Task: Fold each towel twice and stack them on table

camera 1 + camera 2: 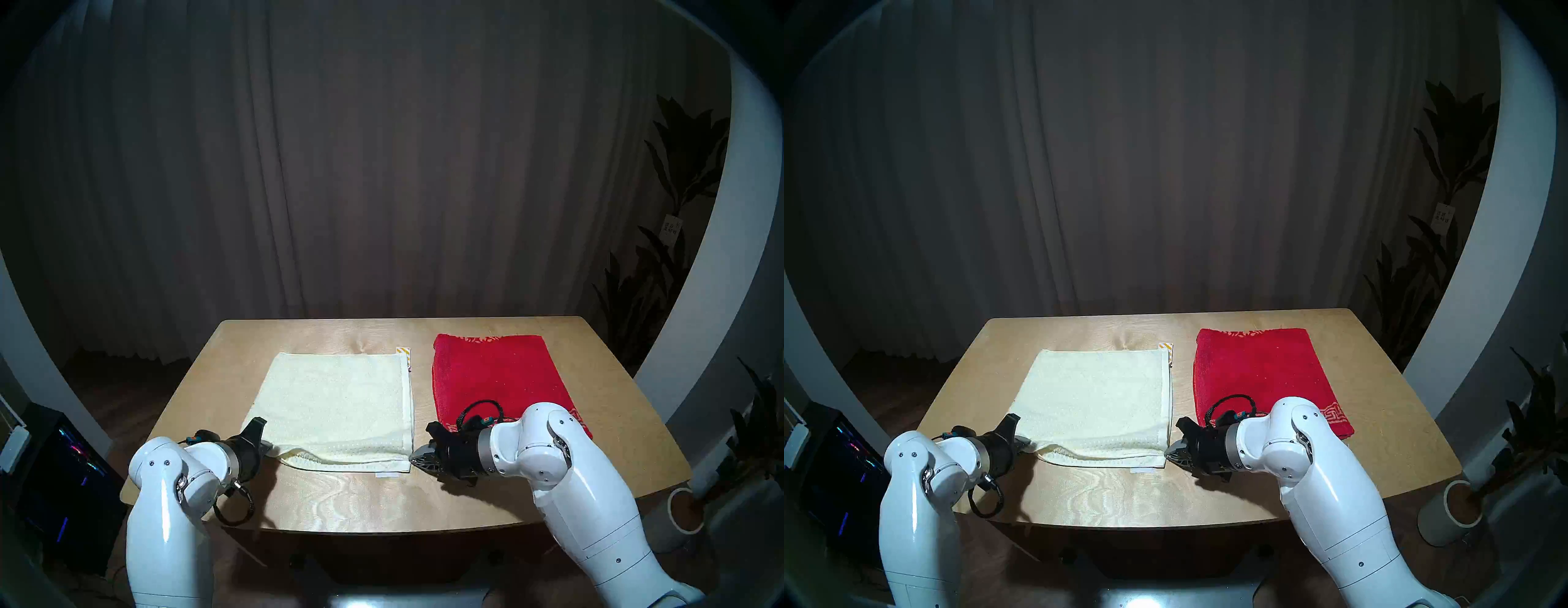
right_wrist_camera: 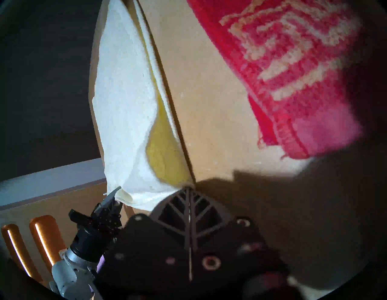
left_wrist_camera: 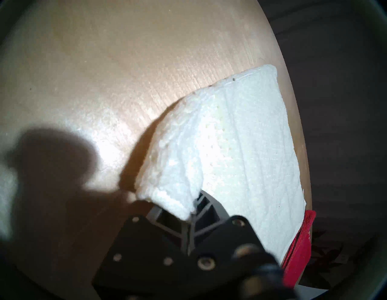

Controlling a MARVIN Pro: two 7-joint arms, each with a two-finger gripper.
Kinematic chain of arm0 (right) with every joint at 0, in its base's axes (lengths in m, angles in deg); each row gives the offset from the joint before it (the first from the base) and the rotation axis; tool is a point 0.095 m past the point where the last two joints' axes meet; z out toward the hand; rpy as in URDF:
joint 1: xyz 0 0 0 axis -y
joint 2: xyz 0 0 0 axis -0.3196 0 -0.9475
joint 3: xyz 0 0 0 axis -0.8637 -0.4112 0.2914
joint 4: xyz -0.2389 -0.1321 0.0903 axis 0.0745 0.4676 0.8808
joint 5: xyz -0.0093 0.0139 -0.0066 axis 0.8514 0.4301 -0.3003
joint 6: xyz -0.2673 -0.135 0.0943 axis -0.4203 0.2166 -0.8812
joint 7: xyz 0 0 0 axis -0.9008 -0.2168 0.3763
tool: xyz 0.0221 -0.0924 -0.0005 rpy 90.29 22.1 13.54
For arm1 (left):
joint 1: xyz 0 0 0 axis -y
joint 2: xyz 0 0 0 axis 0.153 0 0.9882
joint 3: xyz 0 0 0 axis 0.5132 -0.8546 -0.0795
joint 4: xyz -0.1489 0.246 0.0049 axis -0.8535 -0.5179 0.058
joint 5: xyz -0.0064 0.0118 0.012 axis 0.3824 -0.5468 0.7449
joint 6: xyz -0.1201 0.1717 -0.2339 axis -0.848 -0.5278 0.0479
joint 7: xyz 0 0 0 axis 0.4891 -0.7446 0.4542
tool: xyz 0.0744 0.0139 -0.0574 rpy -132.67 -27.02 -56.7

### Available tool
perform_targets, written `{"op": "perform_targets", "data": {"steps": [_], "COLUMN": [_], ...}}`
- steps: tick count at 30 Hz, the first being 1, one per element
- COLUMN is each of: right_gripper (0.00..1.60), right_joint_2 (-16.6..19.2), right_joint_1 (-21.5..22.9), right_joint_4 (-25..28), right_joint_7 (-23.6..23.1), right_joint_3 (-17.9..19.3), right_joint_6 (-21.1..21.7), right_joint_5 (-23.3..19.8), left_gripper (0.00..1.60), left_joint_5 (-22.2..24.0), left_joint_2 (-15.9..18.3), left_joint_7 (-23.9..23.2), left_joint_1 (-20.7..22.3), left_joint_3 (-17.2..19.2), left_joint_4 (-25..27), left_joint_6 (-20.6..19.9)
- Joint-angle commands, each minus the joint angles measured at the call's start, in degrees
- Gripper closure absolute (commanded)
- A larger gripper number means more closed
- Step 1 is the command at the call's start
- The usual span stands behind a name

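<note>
Left tool (image 1: 271, 451), right tool (image 1: 413, 457) both clamped

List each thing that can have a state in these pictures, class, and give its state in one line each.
Cream towel: flat on the table, near corners lifted.
Red towel: folded, lying untouched.
Left hand: shut on the cream towel's near-left corner.
Right hand: shut on its near-right corner.

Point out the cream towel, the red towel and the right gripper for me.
cream towel (image 1: 339, 403): head left view, middle of its top layer.
red towel (image 1: 492, 373): head left view, its centre.
right gripper (image 1: 412, 457): head left view, fingertips at towel's near corner.
</note>
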Motion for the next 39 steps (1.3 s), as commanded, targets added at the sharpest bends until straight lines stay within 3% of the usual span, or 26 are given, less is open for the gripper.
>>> {"op": "perform_targets", "data": {"steps": [1, 5, 9, 24, 39], "right_gripper": [0.0, 0.0, 0.0, 0.0, 0.0], "right_joint_2": [0.1, 1.1, 0.9, -1.1, -2.4], "right_joint_1": [-0.7, -1.0, 0.0, 5.7, 6.9], "right_joint_4": [-1.5, -1.9, -4.0, -10.4, -12.5], "right_joint_7": [-4.5, -5.3, -5.7, -4.1, -4.1], "right_joint_3": [0.7, 2.3, 1.9, -4.0, -8.6], "right_joint_6": [1.3, 1.3, 1.3, 0.9, 1.2], "right_joint_5": [1.8, 0.3, 1.8, 5.3, 6.3], "left_gripper": [1.6, 1.6, 1.6, 1.6, 1.6], "left_joint_5": [0.9, 1.0, 0.8, 0.3, 0.2], "left_joint_2": [0.3, 0.3, 0.4, -0.3, -0.7], "left_joint_7": [-0.9, -0.9, -1.1, -2.8, -4.6], "left_joint_1": [0.0, -0.5, -0.8, -1.8, -2.7], "left_joint_3": [-0.3, -0.6, -0.9, 0.5, 1.9], "left_joint_4": [-0.8, -0.7, -0.8, -0.5, -0.8], "left_joint_6": [-1.0, -1.3, -1.3, 0.6, 1.2]}}
